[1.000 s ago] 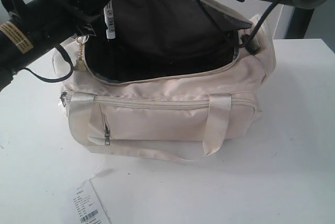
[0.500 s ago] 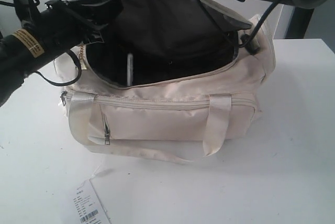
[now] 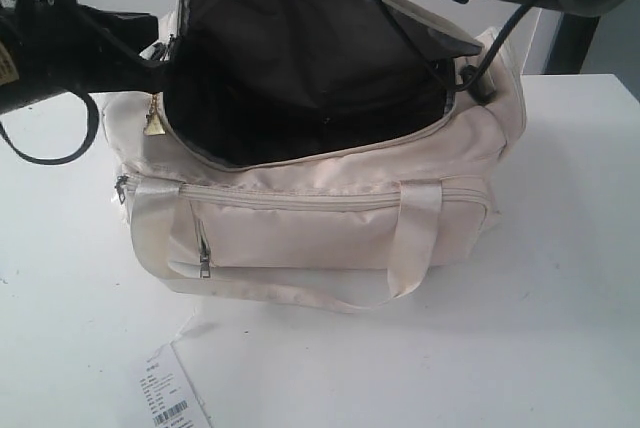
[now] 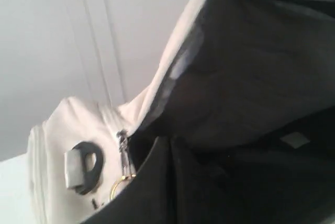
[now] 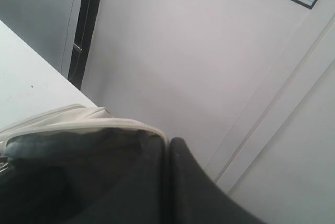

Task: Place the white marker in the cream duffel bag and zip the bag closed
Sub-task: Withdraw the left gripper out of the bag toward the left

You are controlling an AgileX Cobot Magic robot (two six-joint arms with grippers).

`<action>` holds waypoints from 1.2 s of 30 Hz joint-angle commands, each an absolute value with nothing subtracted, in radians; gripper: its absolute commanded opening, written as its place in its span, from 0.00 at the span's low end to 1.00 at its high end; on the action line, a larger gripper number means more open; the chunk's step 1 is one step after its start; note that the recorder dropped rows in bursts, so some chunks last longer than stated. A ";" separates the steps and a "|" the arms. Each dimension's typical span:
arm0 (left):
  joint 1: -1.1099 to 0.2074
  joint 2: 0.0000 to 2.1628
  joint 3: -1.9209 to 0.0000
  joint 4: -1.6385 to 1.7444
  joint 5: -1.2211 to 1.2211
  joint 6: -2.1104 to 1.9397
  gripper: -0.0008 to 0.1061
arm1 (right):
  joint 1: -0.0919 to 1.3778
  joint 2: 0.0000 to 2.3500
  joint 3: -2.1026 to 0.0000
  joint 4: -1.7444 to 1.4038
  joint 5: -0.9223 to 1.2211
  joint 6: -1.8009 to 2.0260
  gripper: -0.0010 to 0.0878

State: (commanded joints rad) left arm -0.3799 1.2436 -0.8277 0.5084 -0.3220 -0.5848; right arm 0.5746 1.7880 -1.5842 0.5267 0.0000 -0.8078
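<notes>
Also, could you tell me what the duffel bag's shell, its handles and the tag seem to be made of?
The cream duffel bag looks like woven synthetic fabric outside, perhaps nylon: soft creases, slight sheen. Its handles look like glossier, satin-like webbing. The barcode tag seems to be matte printed paper, lying flat on the table.

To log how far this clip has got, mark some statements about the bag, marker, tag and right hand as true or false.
1. The bag is open at the top. True.
2. The marker lies on the table beside the bag. False: no marker shows on the table.
3. The long front zip is closed. True.
4. The paper tag is inside the bag. False: it lies on the table in front of the bag.
5. The right hand is open. False: it is shut on the bag's flap.
</notes>
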 joint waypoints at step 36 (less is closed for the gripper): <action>0.061 1.377 -1.037 -0.768 0.512 0.428 0.01 | 0.575 1.788 -1.584 0.527 0.000 -0.808 0.01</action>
